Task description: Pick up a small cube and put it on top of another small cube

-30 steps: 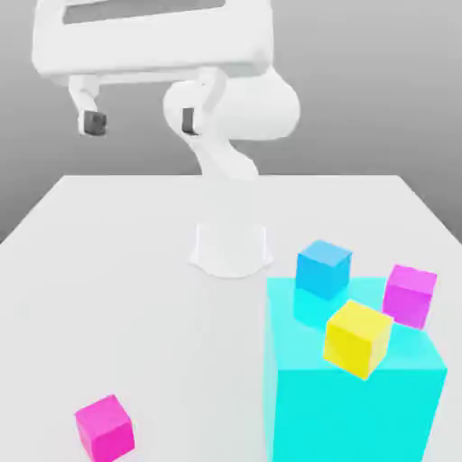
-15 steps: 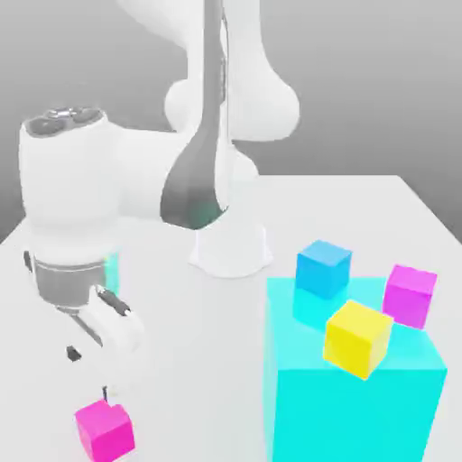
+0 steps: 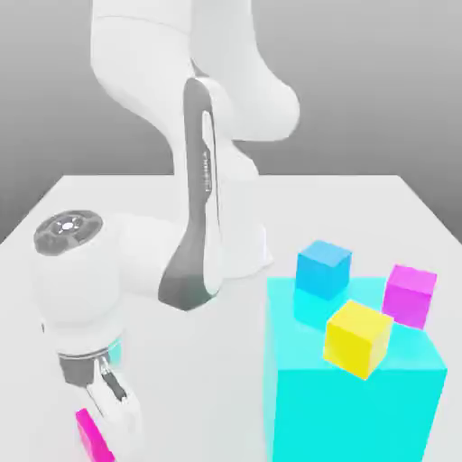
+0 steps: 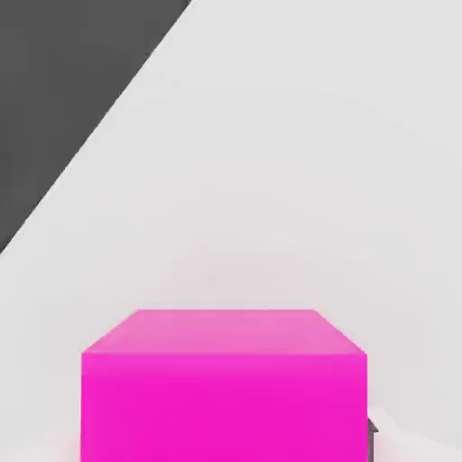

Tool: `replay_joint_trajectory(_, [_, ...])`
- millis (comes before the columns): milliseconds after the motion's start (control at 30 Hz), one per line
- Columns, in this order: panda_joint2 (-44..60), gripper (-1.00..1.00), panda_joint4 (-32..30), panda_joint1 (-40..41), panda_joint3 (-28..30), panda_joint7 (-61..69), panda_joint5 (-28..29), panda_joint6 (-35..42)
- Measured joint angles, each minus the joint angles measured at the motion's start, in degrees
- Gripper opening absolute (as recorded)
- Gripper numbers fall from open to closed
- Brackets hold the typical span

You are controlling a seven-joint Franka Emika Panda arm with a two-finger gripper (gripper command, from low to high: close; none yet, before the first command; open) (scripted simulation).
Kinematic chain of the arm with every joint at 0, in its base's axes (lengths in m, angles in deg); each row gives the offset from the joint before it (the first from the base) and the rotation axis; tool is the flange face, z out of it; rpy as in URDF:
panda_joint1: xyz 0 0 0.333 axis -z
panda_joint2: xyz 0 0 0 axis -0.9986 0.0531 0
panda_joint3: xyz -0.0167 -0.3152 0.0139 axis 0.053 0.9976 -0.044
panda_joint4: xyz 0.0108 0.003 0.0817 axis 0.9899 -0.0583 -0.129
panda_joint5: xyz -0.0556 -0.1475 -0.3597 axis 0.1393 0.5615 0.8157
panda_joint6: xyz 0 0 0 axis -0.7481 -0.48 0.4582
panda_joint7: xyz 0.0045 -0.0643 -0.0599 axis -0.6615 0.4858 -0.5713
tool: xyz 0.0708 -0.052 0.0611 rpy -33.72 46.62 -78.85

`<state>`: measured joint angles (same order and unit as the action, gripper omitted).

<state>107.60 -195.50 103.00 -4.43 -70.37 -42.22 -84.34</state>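
The step in hand was judged to be the grasp of the first cube, the first half of the task. The white table (image 3: 361, 194) carried everything. The big cyan block (image 3: 356, 388) was placed at the near right of the exterior view, and three small cubes were seen at it: the small sky-blue cube (image 3: 323, 268) at its far edge, a yellow cube (image 3: 357, 337) at its near part, and a lighter pink cube (image 3: 410, 295) at its right side. Whether each of them rested on the block or behind it could not be told exactly.

The arm (image 3: 194, 217) was bent far forward and down toward the near left corner of the table, with the wrist low and the gripper (image 3: 108, 424) pointed downward. The hot-pink cube (image 3: 90, 438) was found there, on the table, just at the fingers, well apart from the sky-blue cube. In the hand view the hot-pink cube (image 4: 224, 388) was seen very close in front of the camera.

The jaws were brought together to the width of the cube, and they were judged to be closed on the hot-pink cube, although the contact itself was hidden by the hand.

The next move was judged to call for a straight lift, then a carry to the right and far side, high enough to pass over the cyan block, and a level placing on the sky-blue cube.
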Motion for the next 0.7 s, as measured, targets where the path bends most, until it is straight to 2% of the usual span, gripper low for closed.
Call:
replay_joint_trajectory(67, [-4.0,-1.00,-0.7,-0.4,0.1,-0.2,0.6,3.3])
replay_joint_trajectory(233, [-14.4,-1.00,-1.1,-4.2,-3.9,3.4,1.4,13.1])
replay_joint_trajectory(700, [-42.9,-1.00,-2.1,-20.0,-12.3,18.1,-1.9,40.6])
